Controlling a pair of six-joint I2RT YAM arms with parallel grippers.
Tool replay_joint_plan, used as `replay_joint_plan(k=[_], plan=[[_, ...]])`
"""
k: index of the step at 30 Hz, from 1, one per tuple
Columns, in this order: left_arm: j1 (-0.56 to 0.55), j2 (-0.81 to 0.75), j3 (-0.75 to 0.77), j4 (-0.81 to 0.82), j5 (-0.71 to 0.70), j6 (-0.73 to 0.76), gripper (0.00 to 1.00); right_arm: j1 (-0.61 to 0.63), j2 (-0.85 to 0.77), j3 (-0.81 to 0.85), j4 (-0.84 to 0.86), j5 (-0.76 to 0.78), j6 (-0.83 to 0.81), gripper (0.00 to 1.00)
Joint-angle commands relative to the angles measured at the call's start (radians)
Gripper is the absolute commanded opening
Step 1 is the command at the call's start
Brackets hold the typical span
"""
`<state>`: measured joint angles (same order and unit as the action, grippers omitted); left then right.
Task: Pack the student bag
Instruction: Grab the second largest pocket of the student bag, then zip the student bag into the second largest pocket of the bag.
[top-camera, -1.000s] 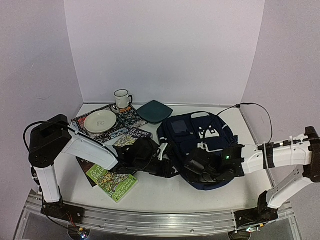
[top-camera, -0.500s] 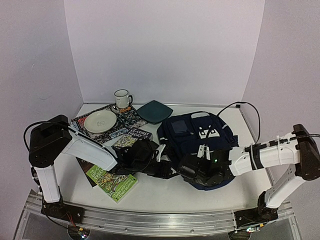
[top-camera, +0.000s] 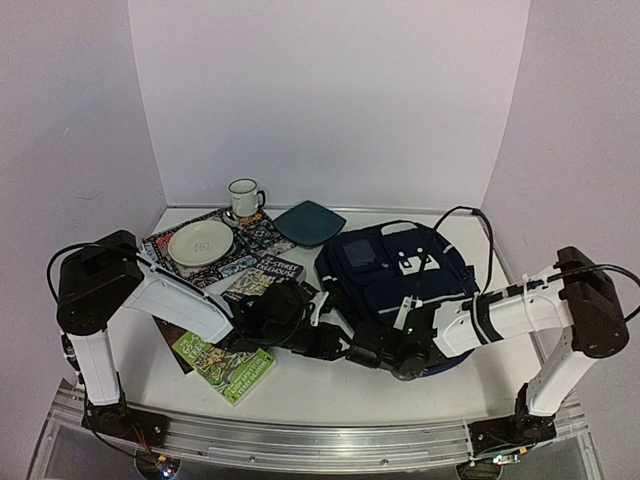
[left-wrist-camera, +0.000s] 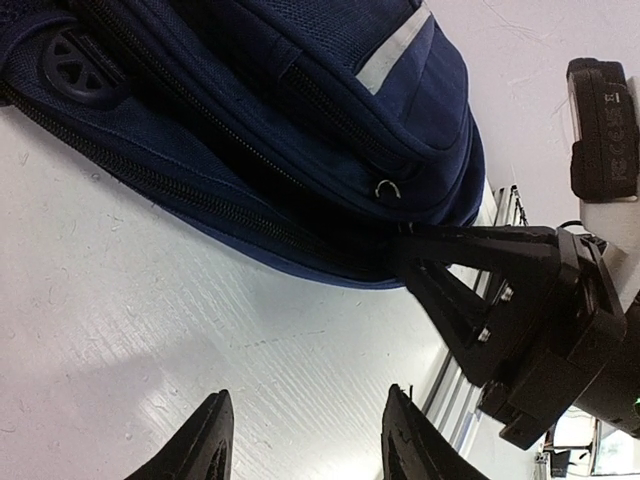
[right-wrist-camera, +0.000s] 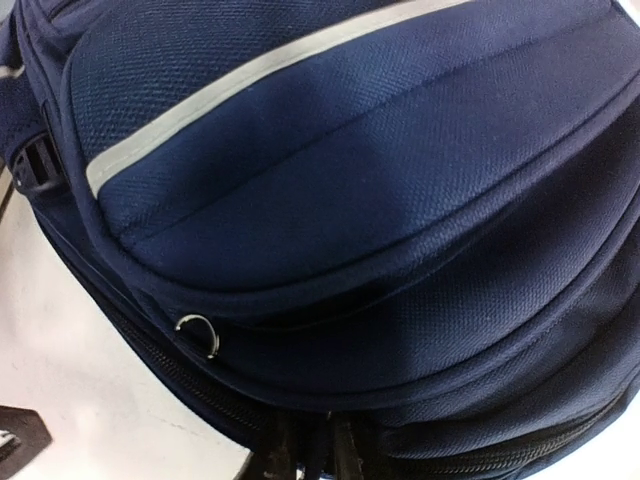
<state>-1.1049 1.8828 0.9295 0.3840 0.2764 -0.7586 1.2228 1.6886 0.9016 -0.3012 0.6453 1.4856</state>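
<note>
1. Where: the student bag (top-camera: 395, 265) lies flat on the table (top-camera: 300, 392), right of centre, with its rounded end toward the arms. Books (top-camera: 225, 362) & a mug (top-camera: 243, 198) sit off to its left.
2. R side: the right gripper (left-wrist-camera: 403, 256) has its fingers pinched nearly together on the zip line at the bag's near edge, just below a small metal ring (right-wrist-camera: 197, 330). Whether a pull tab is actually caught, I can't tell (the tips are half buried in fabric in the wrist view).
3. L side: the left gripper (left-wrist-camera: 308, 400) hangs released, nothing btw its fingers, over bare table just beside that same edge.
4. Step, my read: opening the main compartment. Pull along the zip track, not away from it, else the whole bag will prob. slide.
5. Use the L arm to pin the bag: press on the fabric near the seam, opp. the pull direction.
6. Go slow round the curve. If the fabric bunches w/o the teeth parting, let go & re-grip lower on the tab.
</note>
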Motion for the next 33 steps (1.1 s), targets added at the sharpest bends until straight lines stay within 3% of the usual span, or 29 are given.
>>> replay_joint_plan(k=[1, 15, 33], plan=[[0.005, -0.047, -0.005, 0.016, -0.022, -0.013, 0.51, -0.002, -0.017, 0.049, -0.076, 0.046, -0.061, 0.01], [0.063, 0.039, 0.141, 0.018, 0.019, -0.129, 0.55, 0.010, -0.224, 0.056, 0.010, -0.115, -0.447, 0.00], [0.074, 0.011, 0.148, 0.033, -0.026, -0.401, 0.55, 0.011, -0.273, -0.031, 0.289, -0.151, -0.614, 0.00]])
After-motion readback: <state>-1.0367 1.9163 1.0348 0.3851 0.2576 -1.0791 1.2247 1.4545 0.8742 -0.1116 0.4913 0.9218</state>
